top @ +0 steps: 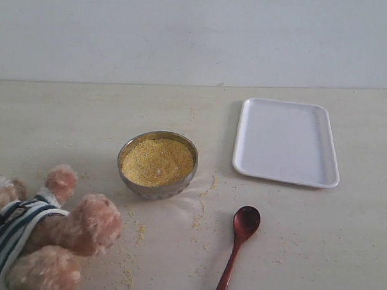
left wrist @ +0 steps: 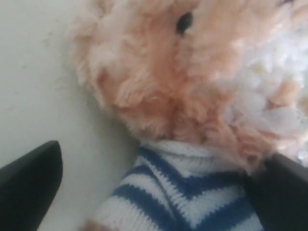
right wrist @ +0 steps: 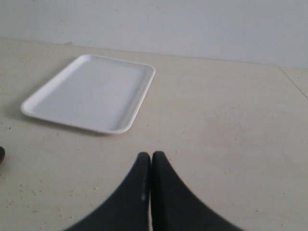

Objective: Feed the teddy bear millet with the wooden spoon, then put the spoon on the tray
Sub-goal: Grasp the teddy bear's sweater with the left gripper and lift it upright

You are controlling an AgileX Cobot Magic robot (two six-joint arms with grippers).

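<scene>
The teddy bear [top: 54,235] lies at the table's near left corner, its striped shirt partly cut off by the frame. My left gripper [left wrist: 163,163] is open, and its black fingers [left wrist: 29,187] straddle the bear's [left wrist: 163,86] striped chest just below the head. One finger stands apart from the shirt and the other sits against it. Millet [top: 158,161] fills the round metal bowl [top: 154,189] at the centre. The wooden spoon [top: 239,240] lies on the table in front of the tray [top: 287,141]. My right gripper [right wrist: 151,156] is shut and empty, well above bare table, short of the tray [right wrist: 91,91].
Loose millet crumbs [top: 200,219] are scattered around the bowl and toward the front edge. A pale wall [top: 198,36] closes off the back of the table. A table seam [right wrist: 293,82] runs at the far side in the right wrist view.
</scene>
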